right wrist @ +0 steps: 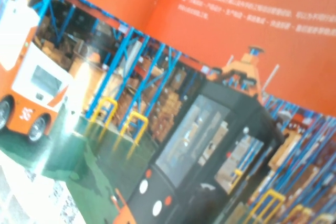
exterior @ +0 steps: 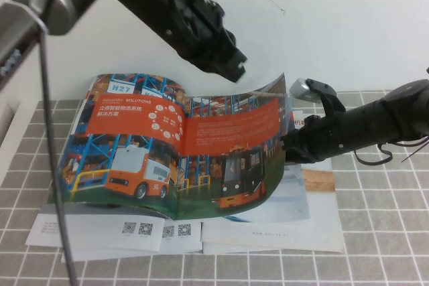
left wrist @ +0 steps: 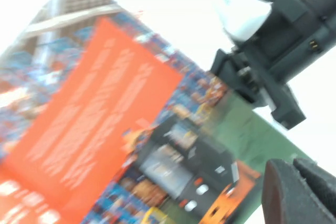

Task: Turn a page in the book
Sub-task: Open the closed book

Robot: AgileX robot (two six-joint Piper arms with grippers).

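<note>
The book (exterior: 120,132) lies open on the tiled table, its left sheet showing an orange-and-white vehicle. The page (exterior: 234,138) with the black-and-orange forklift and orange text panel is lifted and arched, its right edge raised. My right gripper (exterior: 289,144) reaches in from the right and holds that edge, mostly hidden behind the sheet. The page fills the right wrist view (right wrist: 210,129). My left gripper (exterior: 231,65) hangs shut and empty above the book's far edge. The left wrist view shows its fingertips (left wrist: 281,192), the page (left wrist: 131,119) and the right gripper (left wrist: 236,77).
Plainer white booklets (exterior: 295,226) lie under the book, sticking out at the front and right. The grey tiled mat (exterior: 375,232) covers the table. The left arm's cable (exterior: 50,132) hangs down over the book's left side. A white wall stands behind.
</note>
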